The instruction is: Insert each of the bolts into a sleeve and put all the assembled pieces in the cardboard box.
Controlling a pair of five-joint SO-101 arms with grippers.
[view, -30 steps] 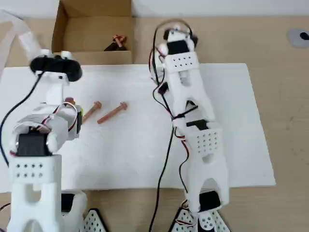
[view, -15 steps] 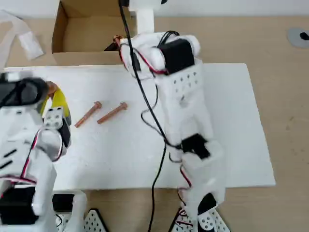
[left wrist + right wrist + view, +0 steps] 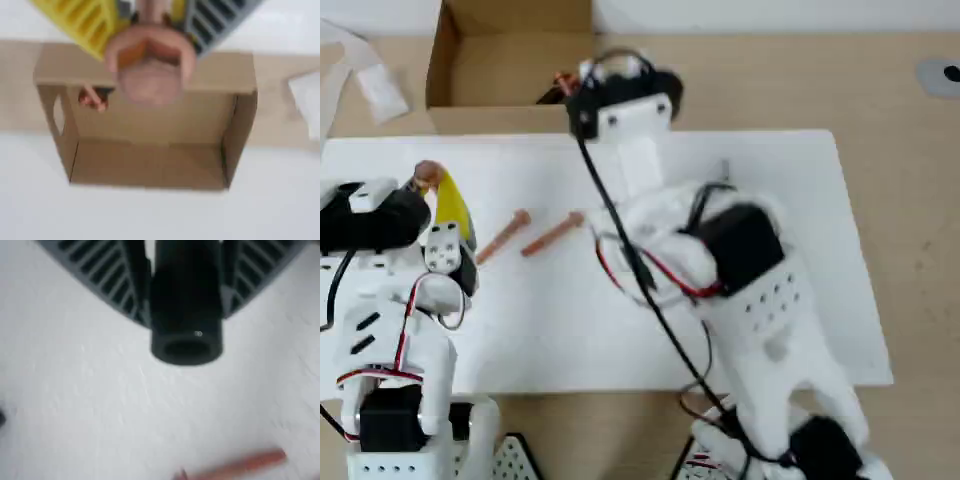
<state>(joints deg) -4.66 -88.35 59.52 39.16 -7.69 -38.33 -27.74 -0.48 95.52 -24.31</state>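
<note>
While the cardboard box (image 3: 441, 60) sits at the far edge of the desk (image 3: 910, 200) with assembled pieces (image 3: 563, 86) inside, the right tool (image 3: 186, 305) clamps a black sleeve (image 3: 186, 337) above the white sheet (image 3: 570, 330). The left tool (image 3: 154, 35) grips a bolt (image 3: 150, 70) over the sheet's left side, near two loose bolts (image 3: 503, 236) (image 3: 552, 233) lying side by side.

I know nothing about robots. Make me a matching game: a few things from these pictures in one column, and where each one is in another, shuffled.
Things:
1. black sleeve
2. gripped bolt
3. two loose bolts
4. finished pieces

Places:
A. inside the cardboard box
B. in the right pincer
C. lying on the white mat
D. in the left pincer

Pairs: 1-B, 2-D, 3-C, 4-A.
</note>
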